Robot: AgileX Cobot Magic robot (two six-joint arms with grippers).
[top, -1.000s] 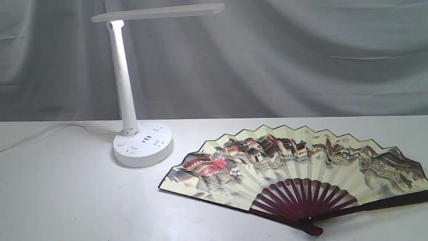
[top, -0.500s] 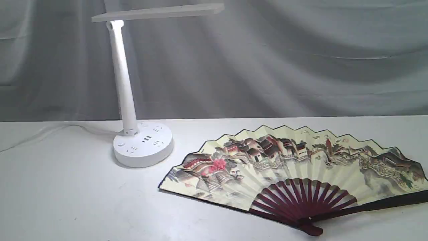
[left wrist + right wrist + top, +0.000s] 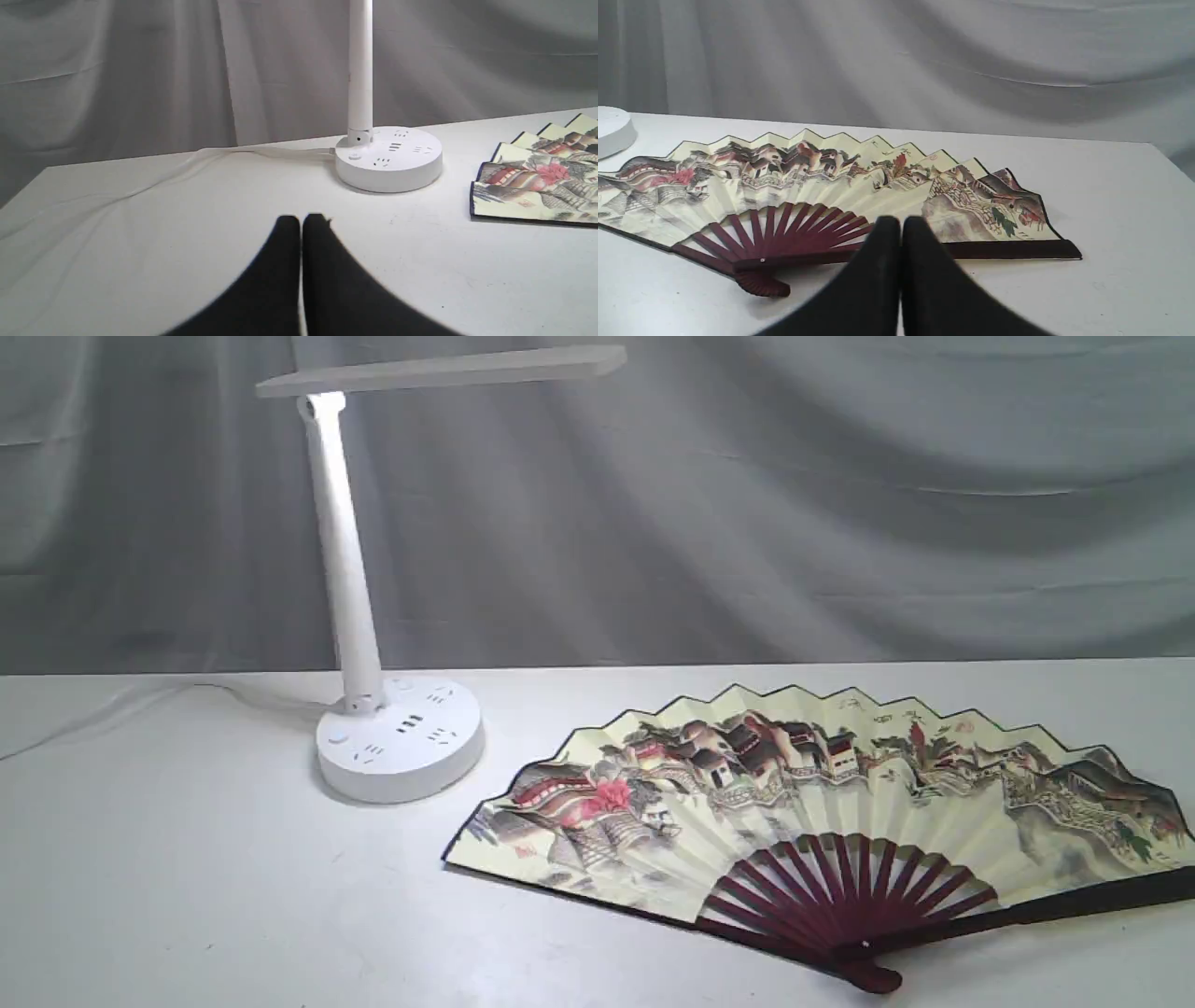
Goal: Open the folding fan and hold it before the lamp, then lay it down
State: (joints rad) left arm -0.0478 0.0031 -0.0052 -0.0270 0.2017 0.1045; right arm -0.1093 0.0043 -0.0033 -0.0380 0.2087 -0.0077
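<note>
Now, all quiet on the tabletop: the folding fan (image 3: 822,821) lies spread wide open and flat on the white table (image 3: 187,896), painted side up, on the right half of the exterior view. Its pleats arc toward the back, the maroon ribs gather at a pivot near the front edge, and one dark guard runs out to the right border. The lamp (image 3: 400,737) stands to the left and a little further back, with its round base on the table, its stem rising at a slight lean, and its flat bar head reaching rightward high above. The fan's left tip comes near the base without touching it. A pale cable (image 3: 93,719) trails from behind the base off to the left.

The surface is plain matte white, with faint scuffs and soft creases toward its left end. Behind it a grey cloth backdrop (image 3: 840,504) hangs in loose folds across the whole width, down to the table's far edge.

On the wrist cameras, the left gripper (image 3: 301,224) has its black fingers pressed together with nothing between them, pointing at bare table before the lamp base. The right gripper (image 3: 901,226) is likewise closed and empty, facing the fan's right guard.
</note>
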